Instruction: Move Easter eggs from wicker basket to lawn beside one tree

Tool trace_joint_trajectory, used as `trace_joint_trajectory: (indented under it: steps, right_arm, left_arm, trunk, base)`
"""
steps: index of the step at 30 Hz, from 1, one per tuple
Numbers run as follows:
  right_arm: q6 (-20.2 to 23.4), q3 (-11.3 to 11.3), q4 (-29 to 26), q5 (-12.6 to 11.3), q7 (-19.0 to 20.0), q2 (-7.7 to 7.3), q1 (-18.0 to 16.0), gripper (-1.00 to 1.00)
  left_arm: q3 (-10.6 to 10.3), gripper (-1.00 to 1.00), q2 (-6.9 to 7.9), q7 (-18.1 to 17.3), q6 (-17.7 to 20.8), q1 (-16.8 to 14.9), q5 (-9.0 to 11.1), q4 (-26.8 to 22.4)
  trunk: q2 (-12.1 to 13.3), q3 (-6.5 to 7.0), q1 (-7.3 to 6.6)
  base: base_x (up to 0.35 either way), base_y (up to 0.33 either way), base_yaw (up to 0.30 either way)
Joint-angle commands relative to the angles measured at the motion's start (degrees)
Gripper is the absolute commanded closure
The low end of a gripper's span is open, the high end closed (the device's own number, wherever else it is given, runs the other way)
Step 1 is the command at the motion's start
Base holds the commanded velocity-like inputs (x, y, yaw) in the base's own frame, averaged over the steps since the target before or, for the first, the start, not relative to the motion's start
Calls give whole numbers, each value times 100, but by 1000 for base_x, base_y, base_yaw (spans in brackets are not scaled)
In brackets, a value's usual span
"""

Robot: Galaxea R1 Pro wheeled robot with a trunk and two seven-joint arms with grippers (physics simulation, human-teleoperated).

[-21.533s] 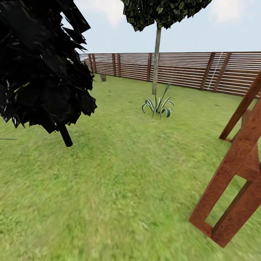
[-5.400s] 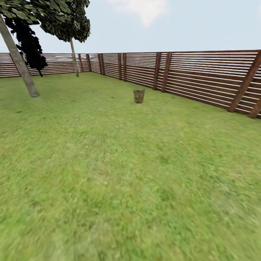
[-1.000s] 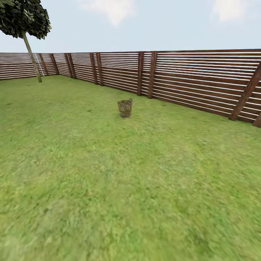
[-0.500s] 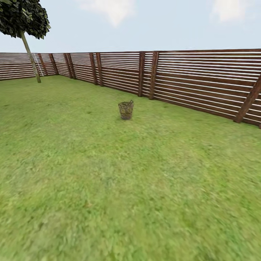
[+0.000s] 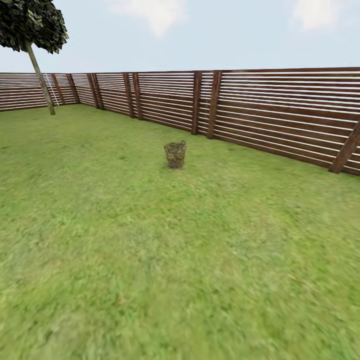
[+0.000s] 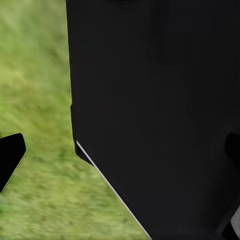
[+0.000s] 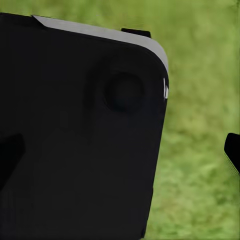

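Wicker basket point(image 5: 175, 154) stands upright on the lawn point(image 5: 150, 260), far ahead; pincer states unclear

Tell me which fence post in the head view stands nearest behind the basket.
The paired posts, two dark brown uprights side by side just right of the basket. The other posts along the fence stand farther off to either side.

Bright even daylight, blurred foreground lawn point(image 5: 150, 280)

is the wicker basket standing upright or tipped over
Upright: the wicker basket stands on the lawn with its open rim facing up, short of the fence.
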Motion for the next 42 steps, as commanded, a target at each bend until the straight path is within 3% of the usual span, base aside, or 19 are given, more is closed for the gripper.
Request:
trace_joint_trajectory:
  steps: [1, 13, 24, 42]
  right_arm:
    - [-13, 1, 4, 50, -5, 0, -3, -100]
    - [-16, 1, 4, 79, -4, -13, -3, -100]
    - [-17, 1, 4, 77, -5, -16, -3, -100]
    - [-17, 1, 4, 76, -5, -22, -3, -100]
  left_arm:
    - [25, -100, -2, 7, -12, 1, 2, -4]
    - [25, -100, -2, 7, -12, 1, 2, -4]
    - [25, -100, -2, 7, -12, 1, 2, 0]
    - [25, -100, -2, 7, -12, 1, 2, 0]
  trunk:
    - [-2, -4, 3]
    - [-2, -4, 3]
    - [-2, -4, 3]
    - [-2, -4, 3]
  base:
    - [330, 80, 0]
    - [330, 80, -11]
    - [330, 80, -222]
    - [330, 80, -73]
